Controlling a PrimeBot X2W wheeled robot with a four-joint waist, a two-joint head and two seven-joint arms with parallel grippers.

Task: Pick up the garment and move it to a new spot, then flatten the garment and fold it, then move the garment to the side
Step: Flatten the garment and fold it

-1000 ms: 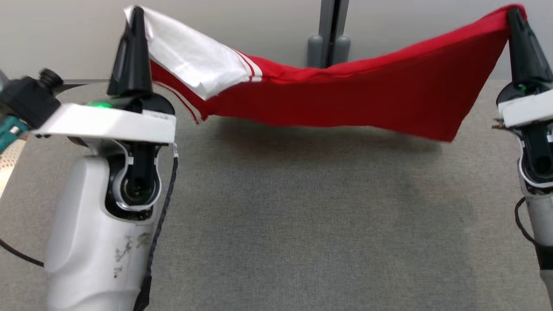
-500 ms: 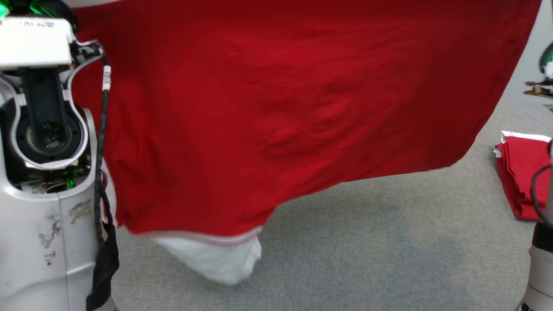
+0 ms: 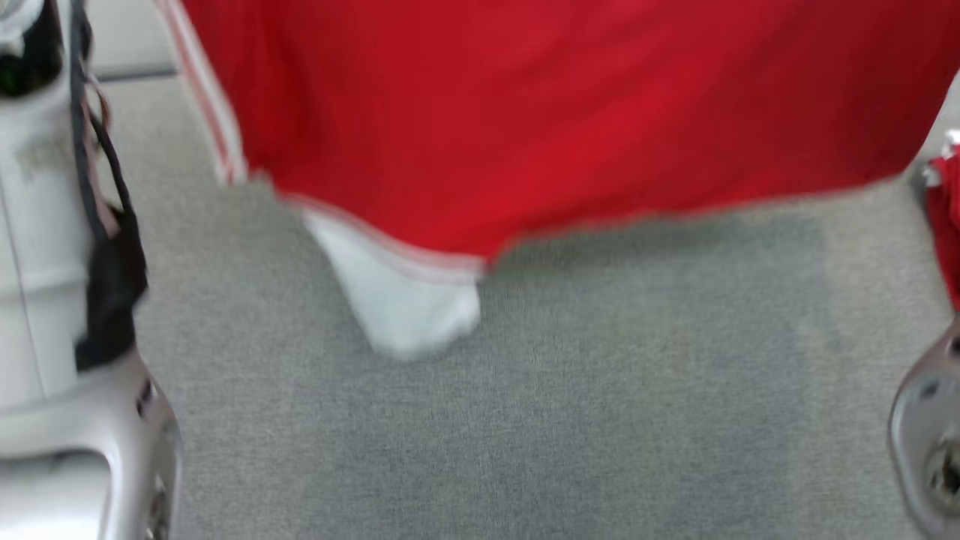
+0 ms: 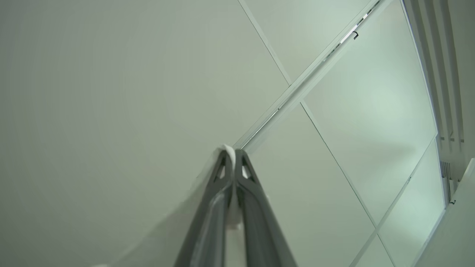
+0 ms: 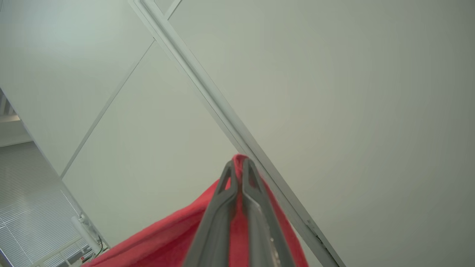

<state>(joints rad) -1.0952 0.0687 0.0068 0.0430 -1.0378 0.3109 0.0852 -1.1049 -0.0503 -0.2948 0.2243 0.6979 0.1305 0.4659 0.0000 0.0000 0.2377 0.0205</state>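
Red jersey (image 3: 570,112), likely soft, light, floppy. Pinched at its top corners by tightly closed left gripper (image 4: 233,154) and right gripper (image 5: 239,163).

1 left gripper (image 4: 233,155), 1 right gripper (image 5: 239,165), 1 red-and-white garment (image 3: 570,112), 1 folded red cloth (image 3: 946,225), 1 grey table (image 3: 562,420)

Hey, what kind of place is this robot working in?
Probably an office-type room or lab: pale wall panels joined by metal strips, slatted window blinds, and a grey fabric-covered work surface beneath the hanging red garment.
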